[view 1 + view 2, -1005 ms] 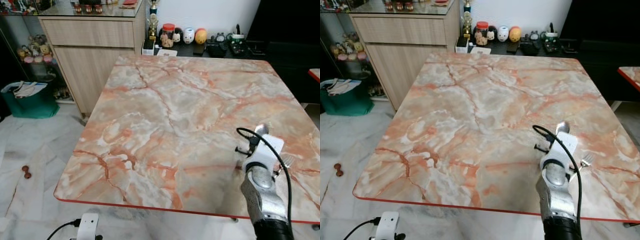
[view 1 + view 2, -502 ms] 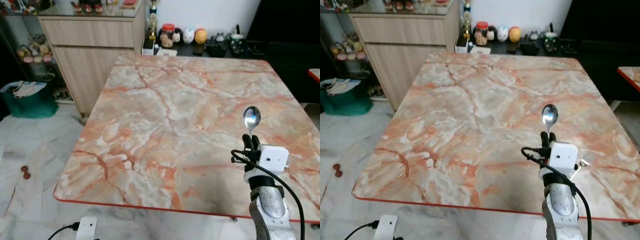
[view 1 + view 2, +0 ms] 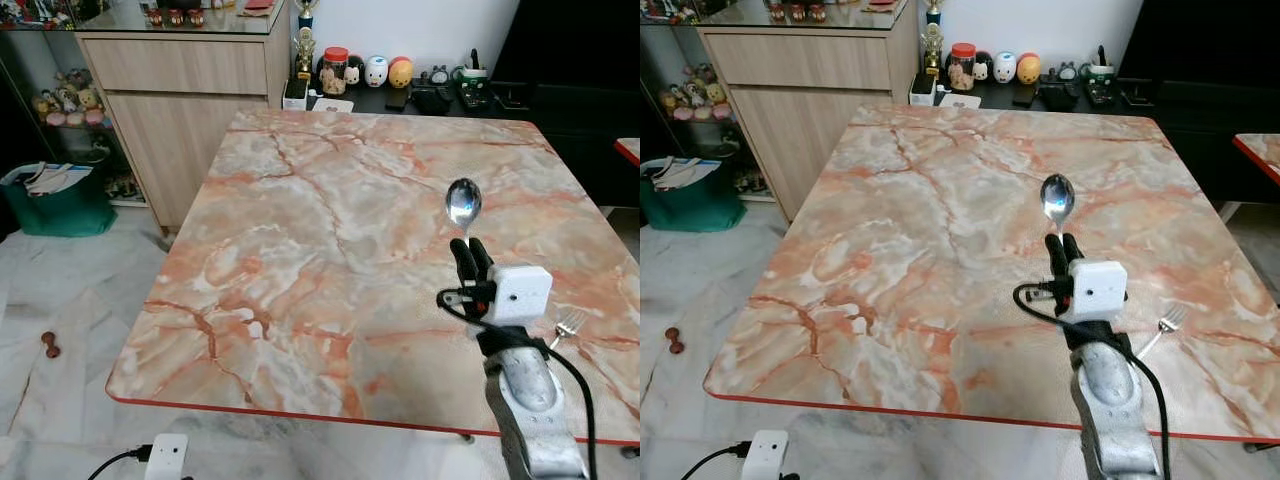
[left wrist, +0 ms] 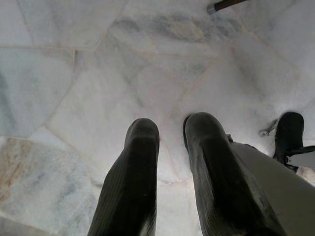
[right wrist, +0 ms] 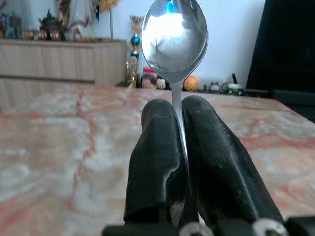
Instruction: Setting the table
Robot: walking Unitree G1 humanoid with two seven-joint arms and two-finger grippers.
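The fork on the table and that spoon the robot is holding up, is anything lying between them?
Nothing lies there. In the left eye view, bare marble table separates the fork from the right gripper, which grips the spoon upright.

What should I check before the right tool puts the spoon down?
1. Grip: right tool is shut on the spoon at its handle, bowl sticking up past the fingertips. Ok.
2. Spoon straight in the fingers: it runs in line with them in the right wrist view. Ok.
3. Landing spot: bare marble table ahead of the tool. Ok.
4. Fork: lies on the table to the right of the arm, apart from the spoon. Ok.
5. Height above the table: cannot tell exactly; the spoon is raised off it.
6. Left tool: hangs over the floor, fingers slightly apart, holding nothing. Ok.
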